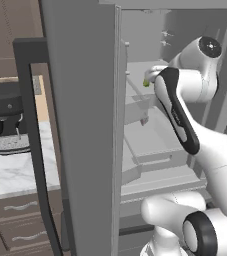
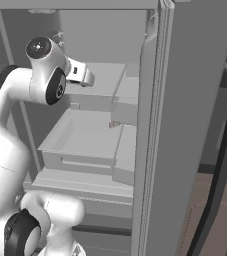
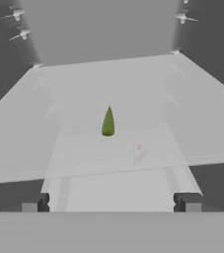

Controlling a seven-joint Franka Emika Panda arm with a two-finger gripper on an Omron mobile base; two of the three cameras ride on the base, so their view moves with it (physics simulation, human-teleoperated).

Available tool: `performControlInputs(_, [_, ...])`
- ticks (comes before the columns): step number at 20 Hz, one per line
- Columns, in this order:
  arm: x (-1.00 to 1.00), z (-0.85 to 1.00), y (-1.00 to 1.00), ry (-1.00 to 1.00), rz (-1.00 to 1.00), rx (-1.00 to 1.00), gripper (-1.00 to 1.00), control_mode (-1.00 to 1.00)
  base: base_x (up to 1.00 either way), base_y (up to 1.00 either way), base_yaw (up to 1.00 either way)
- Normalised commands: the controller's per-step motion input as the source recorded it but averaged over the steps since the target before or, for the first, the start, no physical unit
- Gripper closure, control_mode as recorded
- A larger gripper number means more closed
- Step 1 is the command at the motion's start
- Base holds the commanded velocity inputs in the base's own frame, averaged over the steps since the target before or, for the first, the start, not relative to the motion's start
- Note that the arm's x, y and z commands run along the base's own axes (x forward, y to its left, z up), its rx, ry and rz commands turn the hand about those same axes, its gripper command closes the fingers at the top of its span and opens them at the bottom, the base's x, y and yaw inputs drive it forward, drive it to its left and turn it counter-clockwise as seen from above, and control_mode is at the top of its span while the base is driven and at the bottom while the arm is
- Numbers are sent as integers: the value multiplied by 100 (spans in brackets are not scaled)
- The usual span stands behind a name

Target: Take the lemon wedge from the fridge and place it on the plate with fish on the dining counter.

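At the centre of the hand view, on a pale glass shelf (image 3: pixel 192 128) inside the open fridge (image 1: pixel 85 125), sits the lemon wedge (image 3: pixel 108 122): small, yellow-green, standing on its broad end with its tip toward the top of the frame. Its long axis runs up-down in this view, roughly in line with the way the hand is looking.

The gripper (image 3: pixel 109 201) shows as two dark fingertips (image 3: pixel 36 202) at the bottom corners of the frame, set far apart, nothing between them. Jaws wide and empty. The wedge lies straight ahead of the gap, about midway between the two tips side to side, and apart from them, further back on the shelf.

Left base view: a speck of green at upper centre-right, just beside the arm's wrist, on an upper shelf. A faint pink spot shows through the shelf glass, lower right of the wedge; cannot tell what it is.

Judgement: the coming move is a straight advance along the viewing line, since the wedge is already centred and narrow enough across to pass between the tips.
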Motion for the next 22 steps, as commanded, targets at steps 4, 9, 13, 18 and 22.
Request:
performControlInputs(4, [28,0,0,1,0,5,-100,-100,0,0,0])
performControlInputs(9, [4,0,0,0,0,1,-100,-100,0,0,0])
performControlInputs(13, [7,0,10,2,0,0,-100,-100,0,0,0])
performControlInputs(18, [24,0,37,8,0,0,-100,-100,0,0,0])
performControlInputs(22, [17,0,4,4,0,0,-100,-100,0,0,0])
